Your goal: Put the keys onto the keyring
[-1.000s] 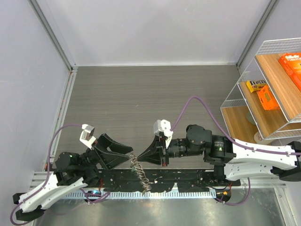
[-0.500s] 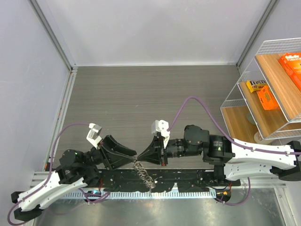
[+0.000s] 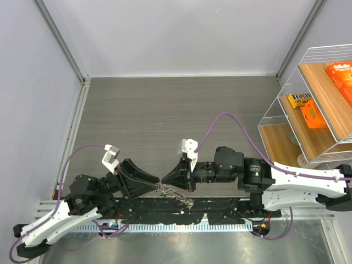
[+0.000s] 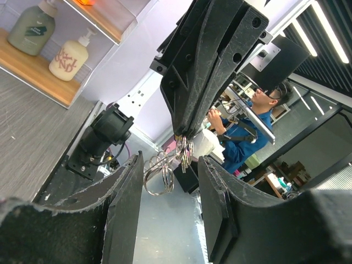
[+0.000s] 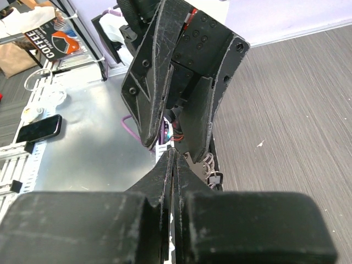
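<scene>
The keyring is a bunch of linked silver rings hanging at the near table edge between the two arms. My right gripper is shut on its top end. In the left wrist view the rings dangle below the right fingertips. My left gripper is open, one finger on each side of the right fingertips, and holds nothing. In the right wrist view my right gripper is pinched shut, with ring loops beside it. No keys with coloured heads show in any view.
A white wire shelf with orange boxes stands at the right. Grey walls close in the left and back sides. A black rail runs along the near edge under the grippers. Two bottles stand on a low shelf.
My left gripper has moved slightly right, and its open fingers flank the right fingertips. The ring bunch has swung from hanging down to trailing towards the right.
</scene>
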Tool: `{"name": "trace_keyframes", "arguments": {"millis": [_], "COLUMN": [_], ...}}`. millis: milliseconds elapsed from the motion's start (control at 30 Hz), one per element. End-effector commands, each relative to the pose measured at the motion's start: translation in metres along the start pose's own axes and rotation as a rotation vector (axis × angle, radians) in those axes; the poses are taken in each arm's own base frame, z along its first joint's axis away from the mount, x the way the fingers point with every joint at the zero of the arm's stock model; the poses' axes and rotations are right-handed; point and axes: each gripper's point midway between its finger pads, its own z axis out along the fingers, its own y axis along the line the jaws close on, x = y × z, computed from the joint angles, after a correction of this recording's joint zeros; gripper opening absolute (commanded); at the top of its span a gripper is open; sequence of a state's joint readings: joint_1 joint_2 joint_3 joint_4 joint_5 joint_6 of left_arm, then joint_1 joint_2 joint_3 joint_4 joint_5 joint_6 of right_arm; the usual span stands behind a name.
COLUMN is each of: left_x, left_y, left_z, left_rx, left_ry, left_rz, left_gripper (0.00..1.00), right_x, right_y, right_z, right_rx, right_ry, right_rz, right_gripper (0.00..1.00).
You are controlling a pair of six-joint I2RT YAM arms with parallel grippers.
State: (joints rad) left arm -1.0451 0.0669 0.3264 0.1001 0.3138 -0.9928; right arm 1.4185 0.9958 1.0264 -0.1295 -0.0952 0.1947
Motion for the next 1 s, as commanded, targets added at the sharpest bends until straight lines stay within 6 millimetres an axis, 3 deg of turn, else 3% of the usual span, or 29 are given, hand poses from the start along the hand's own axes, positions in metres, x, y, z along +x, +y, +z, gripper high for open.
{"name": "trace_keyframes", "arguments": {"millis": [0, 333, 600, 967], "left_x": [-0.007, -0.008, -0.017, -0.014], "left_y": [-0.012, 0.002, -0.006, -0.01], "left_z": [-0.003, -0.009, -0.015, -0.015], "left_rx": [0.015, -0.067, -0.055, -0.053], "left_ry": [-0.006, -0.03, -0.062, -0.031], "left_rz": [0.005, 0.01, 0.034, 0.041], "left_gripper": [0.49, 0.6, 0.61, 0.45], "right_x": [-0.055, -0.06, -0.057, -0.056], "right_y": [0.002, 0.001, 0.001, -0.01], "right_z": [-0.007, -0.007, 0.004, 0.007], "right_rx": [0.03, 0.042, 0.035, 0.101], "right_ry": [-0.158, -0.159, -0.139, -0.134], "right_rz": [-0.025, -0.02, -0.009, 0.004], "right_gripper": [0.05, 0.06, 0.05, 0.06]}}
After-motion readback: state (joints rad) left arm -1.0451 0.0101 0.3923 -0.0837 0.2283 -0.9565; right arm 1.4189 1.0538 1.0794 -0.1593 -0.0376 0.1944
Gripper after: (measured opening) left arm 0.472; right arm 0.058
